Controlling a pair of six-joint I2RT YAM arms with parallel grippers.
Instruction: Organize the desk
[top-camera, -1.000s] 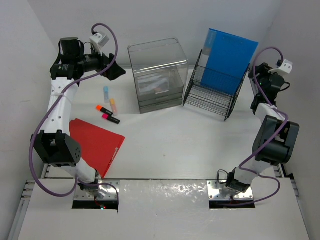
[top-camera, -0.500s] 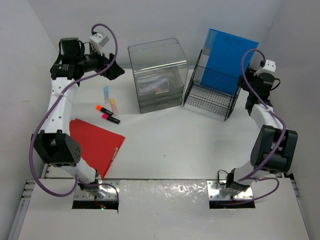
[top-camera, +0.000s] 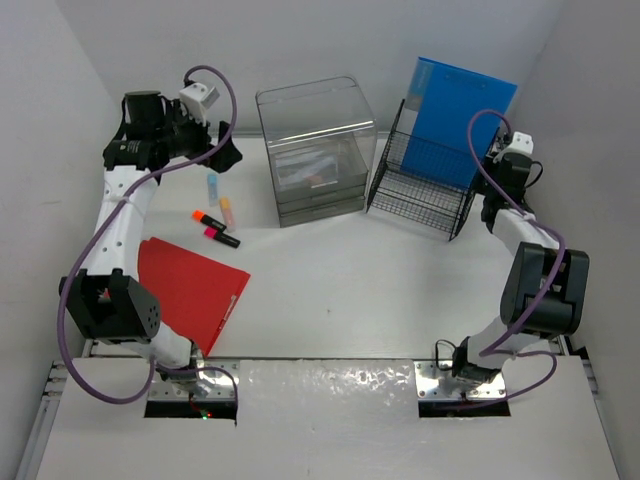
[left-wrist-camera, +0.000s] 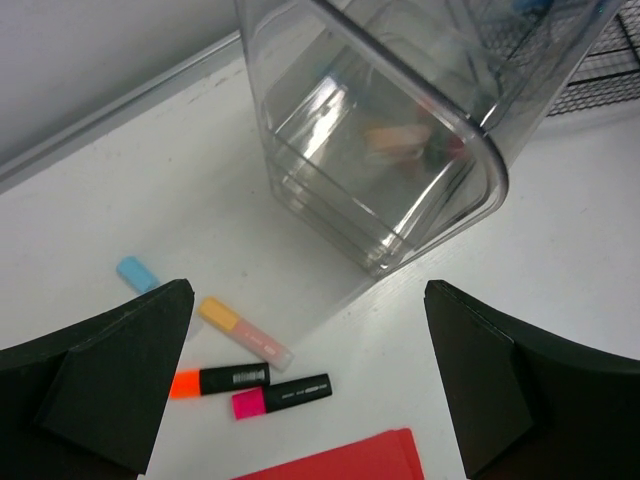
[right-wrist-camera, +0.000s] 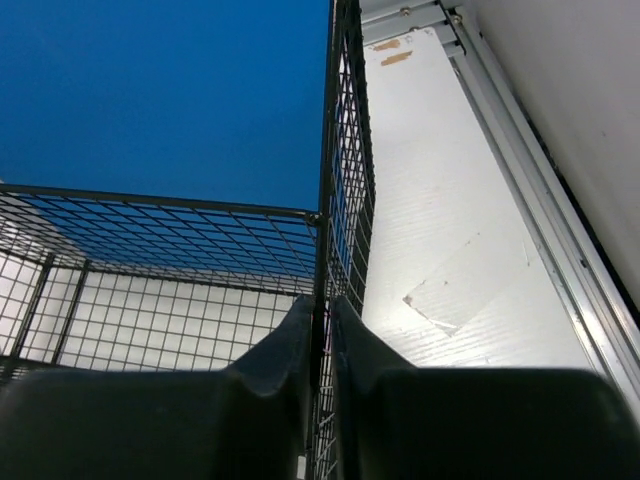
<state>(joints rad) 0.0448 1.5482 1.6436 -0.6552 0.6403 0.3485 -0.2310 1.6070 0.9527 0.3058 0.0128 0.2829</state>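
Desk (top-camera: 350, 275) (left-wrist-camera: 90, 210) (right-wrist-camera: 440, 200): the white top spans the whole top view and carries everything noted here, with a grey rail on its right edge. Clear plastic drawer box (top-camera: 318, 150) (left-wrist-camera: 385, 130) sits at far centre with its drawers stacked in the lower part. Through the wall there is a peach-orange item and something dark, too blurred to identify. Black wire rack (top-camera: 425, 185) (right-wrist-camera: 200, 250) stands just right of the box, not touching it, and holds one blue folder (top-camera: 455, 110) (right-wrist-camera: 160, 90) upright against its back. Loose on the desk left of the box: light-blue highlighter (top-camera: 212, 183) (left-wrist-camera: 135, 272), pastel-orange highlighter (top-camera: 226, 210) (left-wrist-camera: 240, 328), orange highlighter (top-camera: 205, 217) (left-wrist-camera: 215, 380), and pink highlighter (top-camera: 222, 237) (left-wrist-camera: 280, 395). Red folder (top-camera: 195, 290) (left-wrist-camera: 340, 462) lies flat nearer the arm bases. Left gripper (top-camera: 225, 155) (left-wrist-camera: 307, 290) hangs left of the box, fingers spread wide with nothing between them. Right gripper (top-camera: 490, 200) (right-wrist-camera: 322, 330) is at the rack's right side wall, fingers drawn almost together on its upright wire edge.
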